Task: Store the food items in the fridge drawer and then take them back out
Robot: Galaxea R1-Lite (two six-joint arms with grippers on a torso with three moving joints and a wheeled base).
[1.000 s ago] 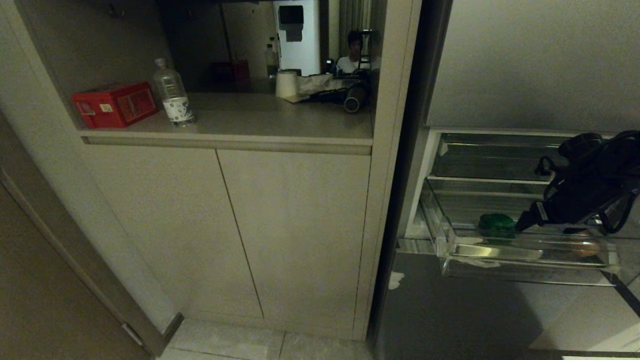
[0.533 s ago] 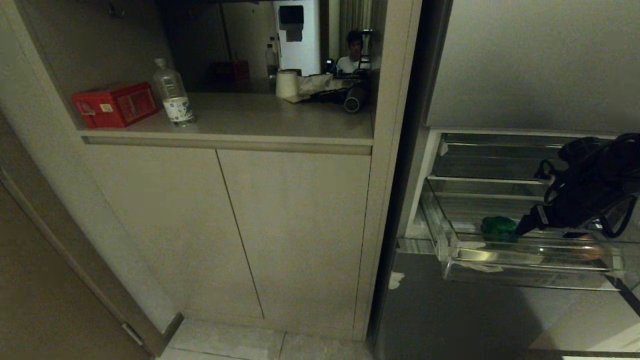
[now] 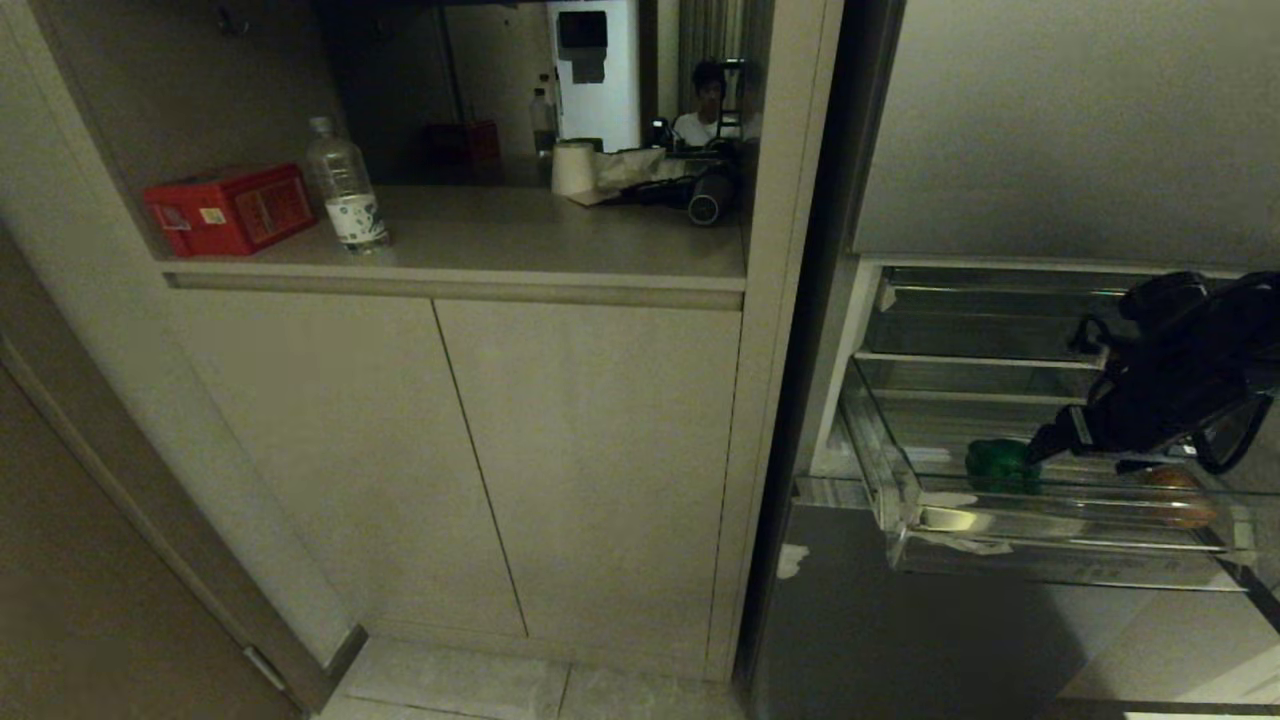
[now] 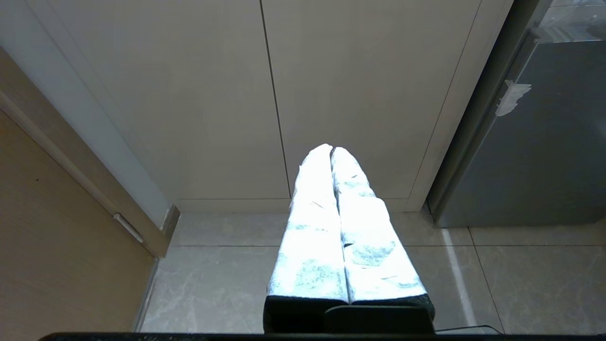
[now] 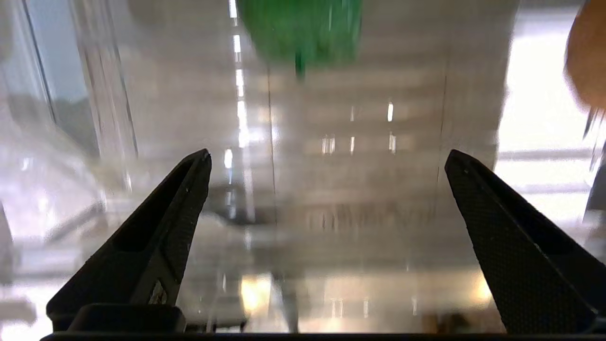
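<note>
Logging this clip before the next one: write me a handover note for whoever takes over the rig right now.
Right gripper: fingers wide open, empty, reaching into the fridge drawer.
Left gripper: fingers shut, empty, parked pointing at the cupboard doors near the floor.
Food: the green piece lies at the drawer's left; the orange-brown piece lies at its right. Neither is gripped.
Done: both pieces are in the drawer, which stands pulled out.
Left: take both pieces back out; the right gripper points toward the green one, so that probably goes first.
</note>
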